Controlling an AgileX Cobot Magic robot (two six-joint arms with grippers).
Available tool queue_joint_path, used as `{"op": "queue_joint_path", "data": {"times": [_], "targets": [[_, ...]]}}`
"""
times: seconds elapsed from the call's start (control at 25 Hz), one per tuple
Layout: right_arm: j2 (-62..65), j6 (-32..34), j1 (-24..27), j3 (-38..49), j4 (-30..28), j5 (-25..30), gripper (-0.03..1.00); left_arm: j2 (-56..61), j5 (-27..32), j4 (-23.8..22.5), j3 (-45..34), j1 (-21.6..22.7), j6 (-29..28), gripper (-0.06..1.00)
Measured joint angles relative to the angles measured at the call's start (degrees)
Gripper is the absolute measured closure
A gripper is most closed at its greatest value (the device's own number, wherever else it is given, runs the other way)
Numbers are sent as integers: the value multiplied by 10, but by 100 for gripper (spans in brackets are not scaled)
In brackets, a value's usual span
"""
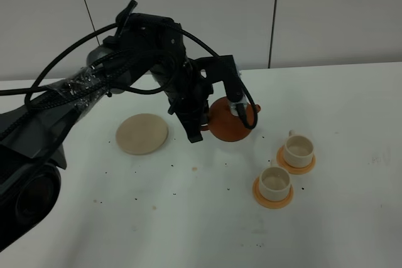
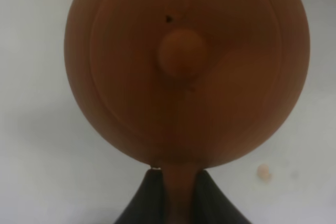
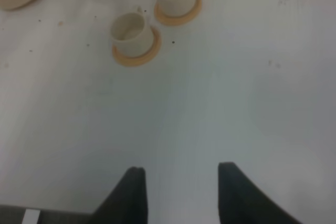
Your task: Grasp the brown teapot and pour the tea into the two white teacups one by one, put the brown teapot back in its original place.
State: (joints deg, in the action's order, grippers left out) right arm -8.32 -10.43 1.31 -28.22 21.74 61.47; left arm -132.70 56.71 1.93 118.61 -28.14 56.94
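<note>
The teapot is pinched by its handle between the fingers of the left gripper, which are pressed onto the handle from both sides. In the wrist view the lid knob lies straight ahead of the fingertips, so the pot's handle-to-spout line runs directly outward from the gripper. The pot appears to be held clear of the table and off the saucer, which lies bare on the far side of the gripper from the pot.

Beyond the spout, away from the gripper, two cups are seen: the cup nearer the spout and the other cup, each set upright on an orange coaster. Both are apart from the pot. The coming pour is judged to need the pot carried further out along its own spout direction, then tipped forward.

The right gripper is spread with nothing between its fingers (only table below it), and the cups lie well ahead of it. The left arm, already holding the pot, is judged the nearer.
</note>
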Motion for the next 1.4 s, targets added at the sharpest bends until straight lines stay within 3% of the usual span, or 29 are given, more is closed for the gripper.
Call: {"op": "queue_joint_path", "data": {"times": [0.2, 0.52, 0.84, 1.16, 1.4], "targets": [[0, 0, 0, 0, 0, 0, 65, 0, -8, -10, 0, -14, -21, 78], [0, 0, 0, 0, 0, 0, 65, 0, -15, -76, 0, -40, -38, 78], [0, 0, 0, 0, 0, 0, 65, 0, -44, -84, 0, -54, -40, 78], [0, 0, 0, 0, 1, 0, 65, 0, -49, -144, 0, -77, -41, 78], [0, 0, 0, 0, 1, 0, 65, 0, -53, -156, 0, -84, -41, 78]]}}
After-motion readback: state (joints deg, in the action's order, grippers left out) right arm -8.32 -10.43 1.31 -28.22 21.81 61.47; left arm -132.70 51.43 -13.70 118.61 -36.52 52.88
